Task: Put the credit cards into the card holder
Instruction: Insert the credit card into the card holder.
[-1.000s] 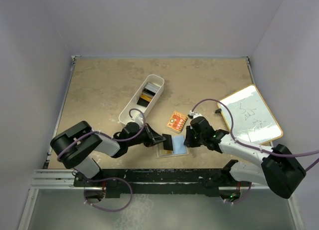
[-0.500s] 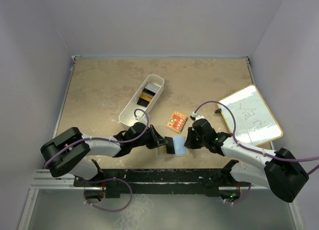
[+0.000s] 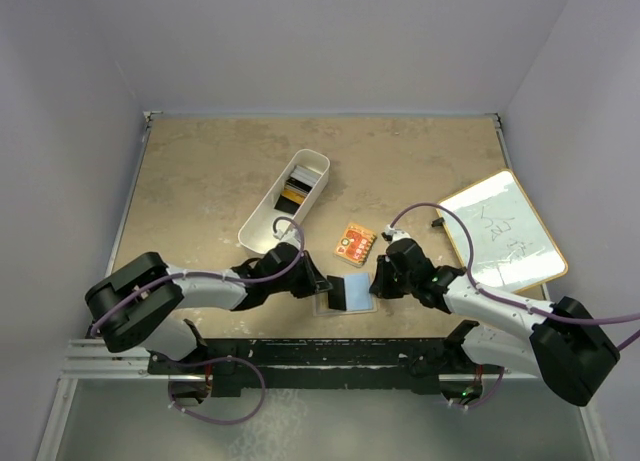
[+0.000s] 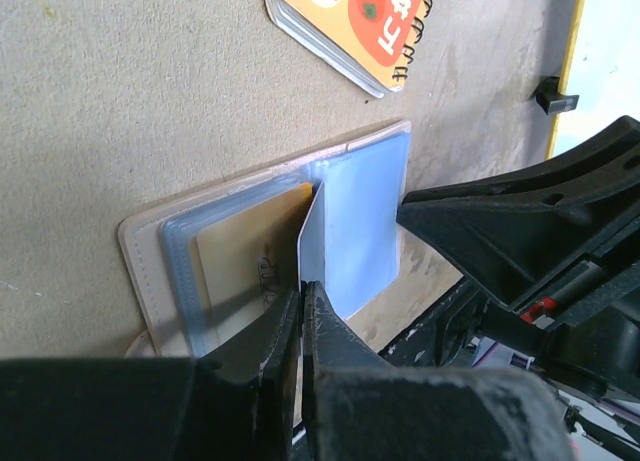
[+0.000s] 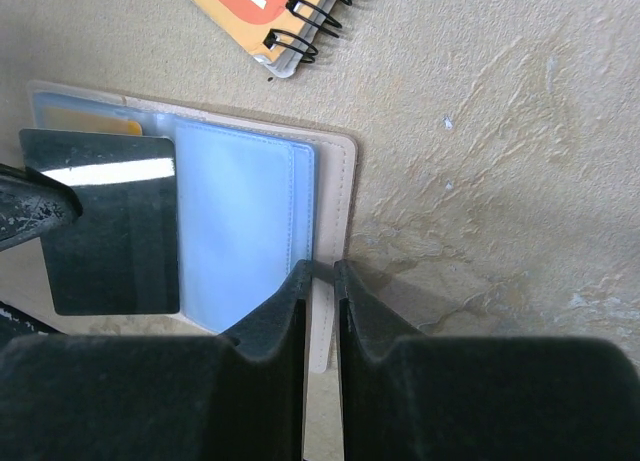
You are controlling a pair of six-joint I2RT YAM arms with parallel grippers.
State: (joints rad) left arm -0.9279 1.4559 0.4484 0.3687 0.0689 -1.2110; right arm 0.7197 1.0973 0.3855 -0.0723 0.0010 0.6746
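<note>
**Black card poised at the open card holder**

The card holder [image 4: 141, 253] is lying open and flat on the counter [image 3: 200, 171], near its front edge and between the 2 arms. Its beige cover is facing down and its clear blue sleeves are facing up. A gold card [image 4: 240, 253] is already sitting inside 1 sleeve on the left half.

The left hand [image 4: 302, 297] is clenching the black card [image 5: 110, 221] by its near edge, with both fingers pressed tight against it. In the left wrist view the card is standing on edge over the fold of the holder. In the right wrist view its glossy face is covering the left sleeves.

The right hand [image 5: 320, 277] is pinching the right edge of the card holder, its fingers nearly together with the beige border between them.

An orange spiral notebook [image 3: 355, 243] is lying just behind the holder, apart from it. A long white bin [image 3: 258, 231] is sitting farther back to the left, holding dark and yellowish pieces too small to identify. A yellow-framed whiteboard [image 3: 505, 231] is resting at the right side of the counter.
</note>
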